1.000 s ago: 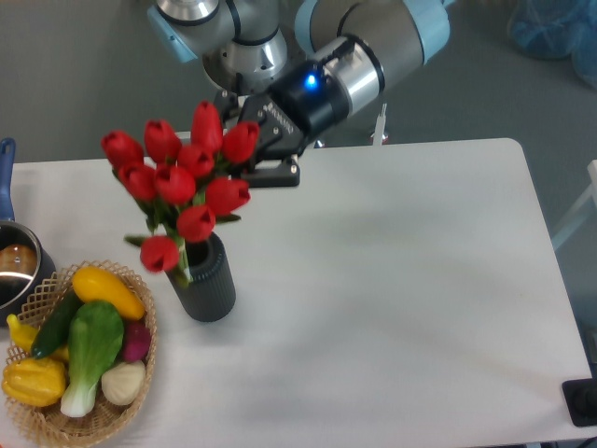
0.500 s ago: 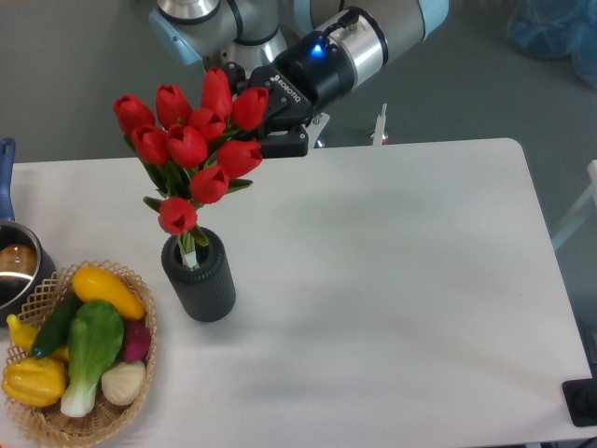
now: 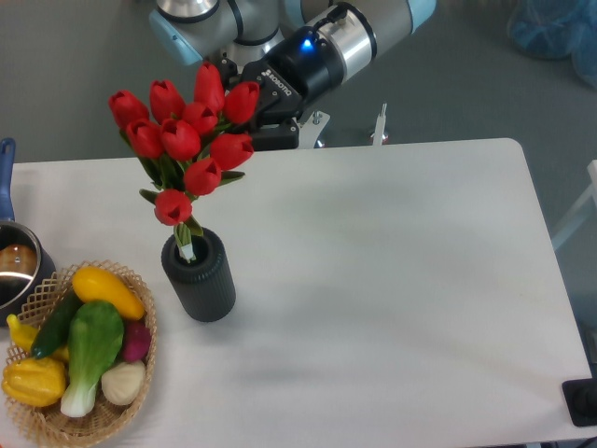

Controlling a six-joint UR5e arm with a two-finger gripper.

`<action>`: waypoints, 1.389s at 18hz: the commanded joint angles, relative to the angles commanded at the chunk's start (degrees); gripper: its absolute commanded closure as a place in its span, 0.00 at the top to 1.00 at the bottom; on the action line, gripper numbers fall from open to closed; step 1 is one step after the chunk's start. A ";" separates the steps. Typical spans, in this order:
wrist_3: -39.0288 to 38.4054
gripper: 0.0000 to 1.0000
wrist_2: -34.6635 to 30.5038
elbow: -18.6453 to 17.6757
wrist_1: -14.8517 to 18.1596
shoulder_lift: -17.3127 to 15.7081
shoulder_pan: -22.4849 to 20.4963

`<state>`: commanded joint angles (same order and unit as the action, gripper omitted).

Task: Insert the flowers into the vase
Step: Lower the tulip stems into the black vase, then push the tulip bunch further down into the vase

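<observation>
The flowers (image 3: 184, 138), a bunch of red tulip buds with green stems, hang tilted above the left part of the table. Their stem ends reach just into the round mouth of the dark grey ribbed vase (image 3: 201, 283), which stands upright. My gripper (image 3: 256, 129) is behind the right side of the bunch at bud height, shut on the flowers; the buds hide most of its fingers.
A wicker basket (image 3: 56, 426) of colourful vegetables sits at the front left, close to the vase. A metal pot (image 3: 13, 267) with a blue handle (image 3: 6, 168) stands at the left edge. The white table (image 3: 392, 280) stretches to the right.
My gripper has moved back a little, carrying the flowers. The stem ends hung over the vase's front rim before; now they are in its mouth.
</observation>
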<state>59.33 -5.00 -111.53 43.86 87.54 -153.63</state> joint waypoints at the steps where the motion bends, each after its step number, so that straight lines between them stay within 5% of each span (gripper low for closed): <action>1: 0.00 0.07 -0.79 -0.18 0.00 -0.18 0.09; 25: 9.22 0.13 -6.42 -6.68 0.09 -0.27 2.37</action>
<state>68.55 -11.42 -118.21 43.95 87.27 -151.26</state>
